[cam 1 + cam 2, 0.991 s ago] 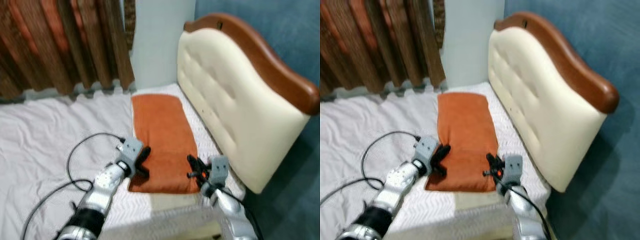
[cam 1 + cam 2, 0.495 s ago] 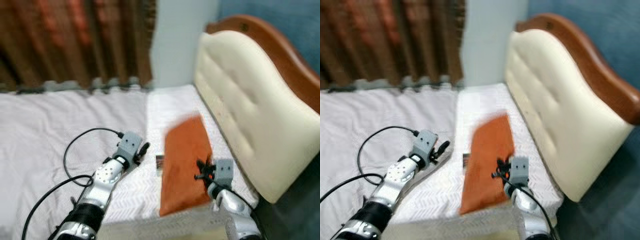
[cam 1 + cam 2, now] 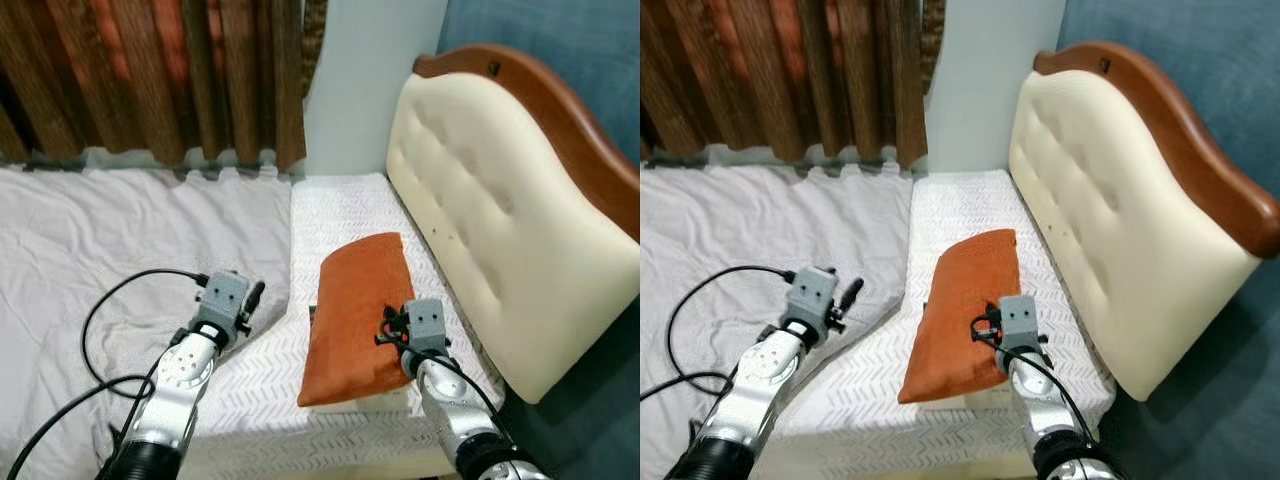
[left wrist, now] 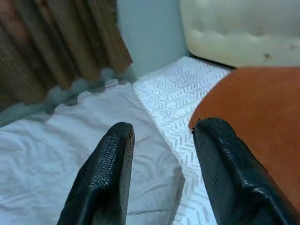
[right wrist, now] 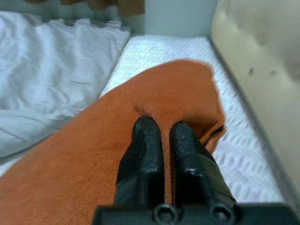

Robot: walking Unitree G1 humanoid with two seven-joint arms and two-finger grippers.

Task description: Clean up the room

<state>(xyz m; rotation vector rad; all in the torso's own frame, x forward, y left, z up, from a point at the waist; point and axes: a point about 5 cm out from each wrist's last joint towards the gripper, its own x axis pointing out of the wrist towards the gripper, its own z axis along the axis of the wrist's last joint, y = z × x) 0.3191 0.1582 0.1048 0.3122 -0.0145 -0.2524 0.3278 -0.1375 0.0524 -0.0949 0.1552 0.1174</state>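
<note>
Here the orange pillow (image 3: 357,315) runs lengthwise along the headboard (image 3: 480,210).

I counted one orange pillow (image 3: 358,315) on the bed, tipped up at an angle. One cream tufted headboard (image 3: 490,210) with a brown wooden rim stood beside it. One white textured bedcover (image 3: 340,215) lay under the pillow, and one crumpled grey sheet (image 3: 90,250) lay next to that. One set of brown curtains (image 3: 150,70) hung behind. I had two grippers: my left gripper (image 4: 161,176) and my right gripper (image 5: 164,140), each with two black fingers. One black cable (image 3: 110,310) looped by my left arm.
</note>
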